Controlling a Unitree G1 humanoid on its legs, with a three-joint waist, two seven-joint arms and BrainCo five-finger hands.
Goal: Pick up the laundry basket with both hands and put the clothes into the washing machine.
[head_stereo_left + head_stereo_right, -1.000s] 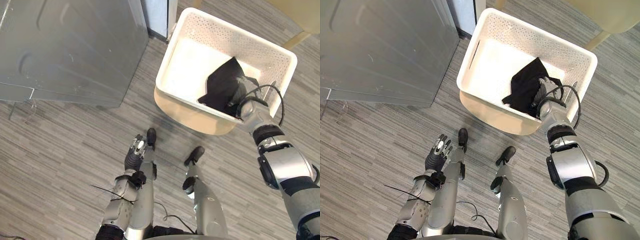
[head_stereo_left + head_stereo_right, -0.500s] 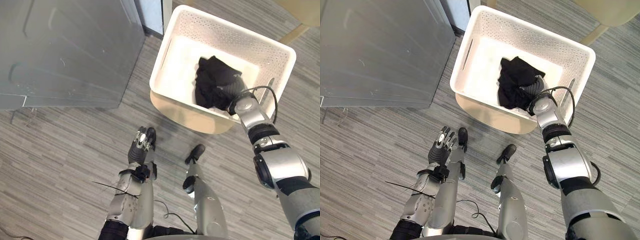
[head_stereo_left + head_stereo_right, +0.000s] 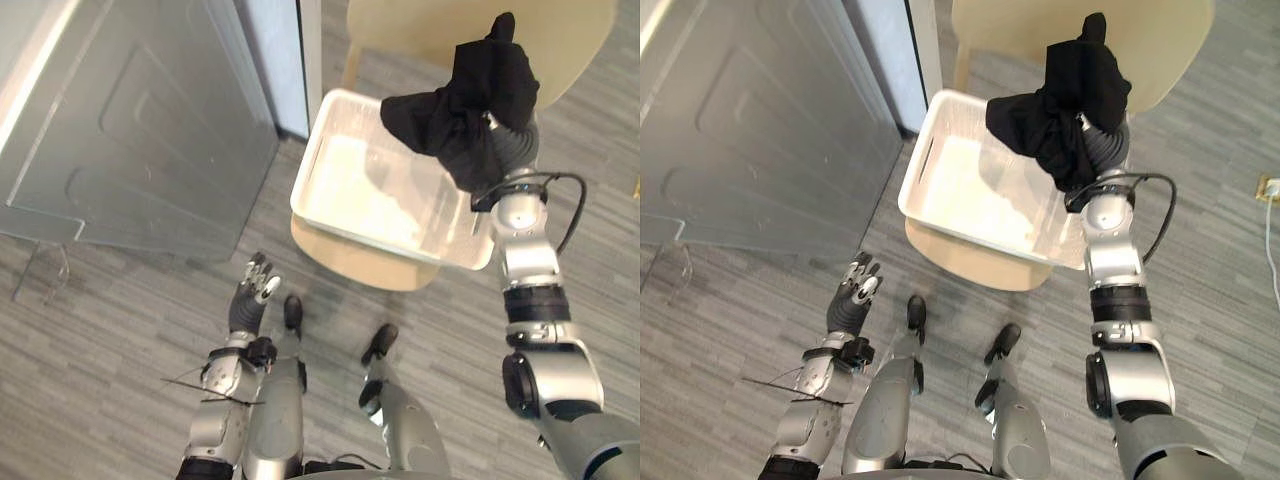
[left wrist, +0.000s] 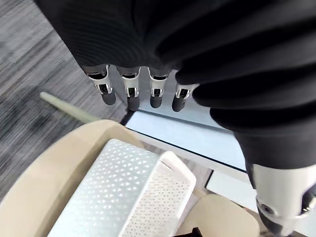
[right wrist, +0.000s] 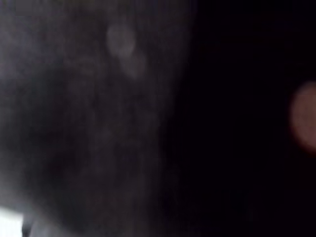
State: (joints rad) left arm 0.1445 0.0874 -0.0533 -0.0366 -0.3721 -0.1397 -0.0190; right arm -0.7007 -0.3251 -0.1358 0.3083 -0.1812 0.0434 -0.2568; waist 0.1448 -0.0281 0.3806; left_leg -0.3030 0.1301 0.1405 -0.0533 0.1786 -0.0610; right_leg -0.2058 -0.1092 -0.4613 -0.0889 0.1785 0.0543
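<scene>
Right hand (image 3: 512,150), at the end of an upward-reaching arm, high over the far right corner of the laundry basket (image 3: 370,190). A black garment (image 3: 470,95) is bunched over and around the hand and hangs clear of the basket, one corner sticking up above the bundle and a broader fold spreading toward the robot's left. The cloth covers the hand beyond its dark ribbed cover, but the hand is closed on the garment.

The basket is white with perforated walls and a slot handle in its left wall; its floor is bare. It rests on a round beige tabletop (image 3: 350,265) whose edge shows under the basket's near rim. A second beige top (image 3: 580,40) stands beyond the basket, behind the garment.

Left hand (image 3: 250,300), low at the robot's left side, well apart from the basket, over the grey wood-grain floor (image 3: 100,330). Its fingers (image 4: 129,94) are straight and spread wide, holding nothing; the left wrist view shows the basket's perforated wall beyond them.

A grey washing machine (image 3: 130,130) stands to the left of the basket, near its left wall but not touching it
</scene>
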